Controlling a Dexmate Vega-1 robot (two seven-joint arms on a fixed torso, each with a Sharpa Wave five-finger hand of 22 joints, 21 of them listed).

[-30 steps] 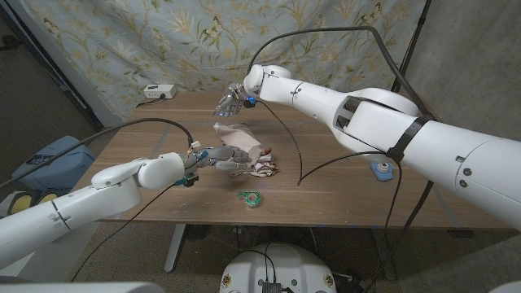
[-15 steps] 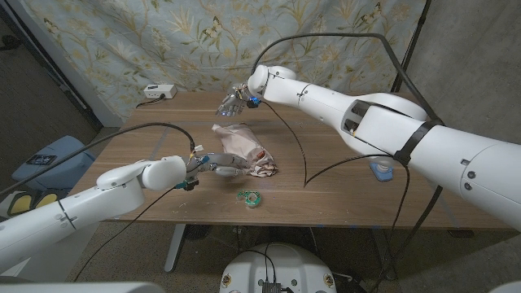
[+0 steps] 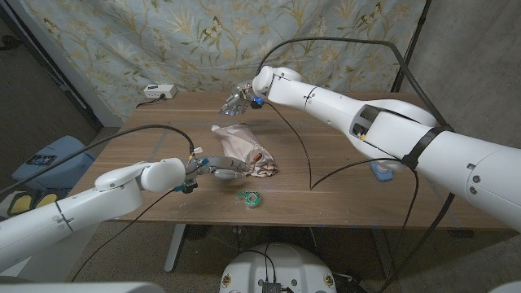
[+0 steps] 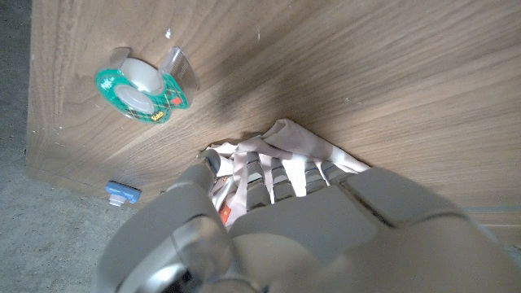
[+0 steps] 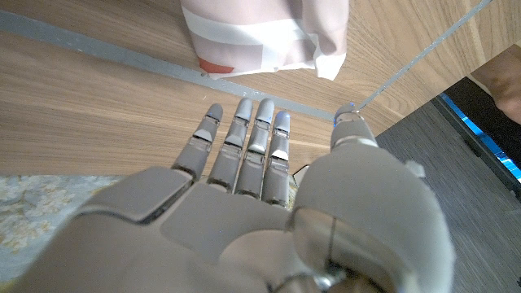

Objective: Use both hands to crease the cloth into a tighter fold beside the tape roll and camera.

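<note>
Near the tape roll [image 3: 249,196], left hand [image 3: 221,166] presses cloth [image 3: 244,148]; right hand [image 3: 234,103] hovers, fingers spread, empty.

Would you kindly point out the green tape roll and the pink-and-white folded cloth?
green tape roll [image 3: 250,196], head view, on its ring.
pink-and-white folded cloth [image 3: 238,140], head view, on its upper pink panel.

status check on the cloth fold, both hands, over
Left hand on the cloth, fingers on its near edge. Right hand open, hovering beyond the cloth, holding nothing. Cloth bunched mid-table; tape roll close in front of it, apart.
</note>
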